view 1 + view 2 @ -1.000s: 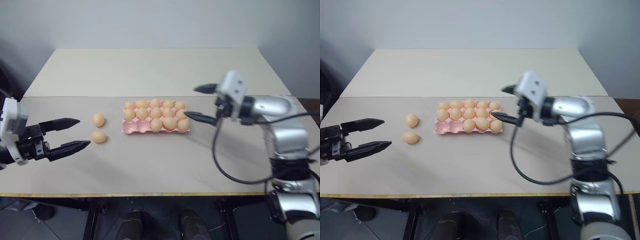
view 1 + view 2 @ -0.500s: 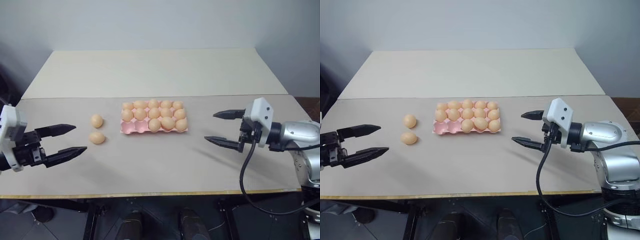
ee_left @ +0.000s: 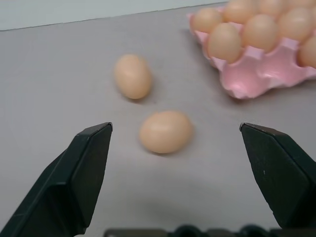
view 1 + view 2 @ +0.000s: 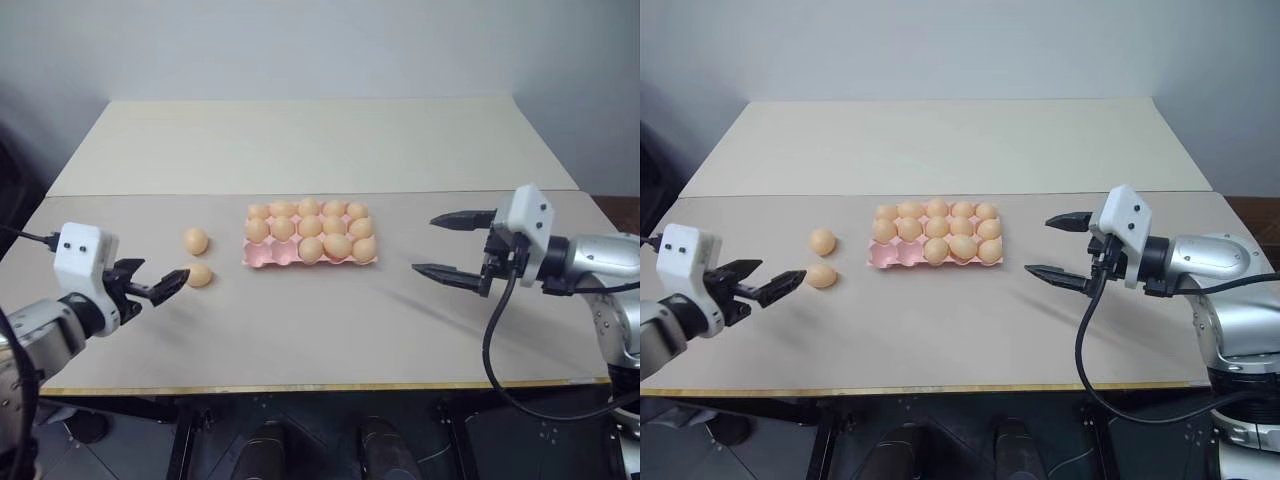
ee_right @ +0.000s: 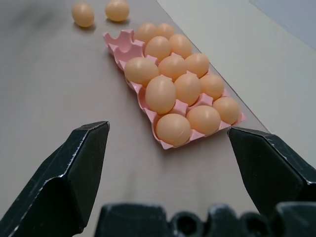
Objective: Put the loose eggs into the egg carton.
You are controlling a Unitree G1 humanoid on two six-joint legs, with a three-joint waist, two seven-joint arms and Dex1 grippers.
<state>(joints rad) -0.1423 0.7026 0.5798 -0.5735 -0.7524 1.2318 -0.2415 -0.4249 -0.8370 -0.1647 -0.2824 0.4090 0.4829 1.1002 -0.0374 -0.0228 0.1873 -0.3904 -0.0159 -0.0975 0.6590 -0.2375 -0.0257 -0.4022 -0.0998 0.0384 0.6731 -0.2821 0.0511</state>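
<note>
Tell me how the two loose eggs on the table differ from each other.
The near egg lies straight ahead of the open left gripper, between its fingers' line; the far egg sits beyond, off to one side. In the left wrist view the near egg lies crosswise and the far egg lengthwise. Both are pale tan-orange, alike in size, and lie on the table outside the pink carton.
</note>
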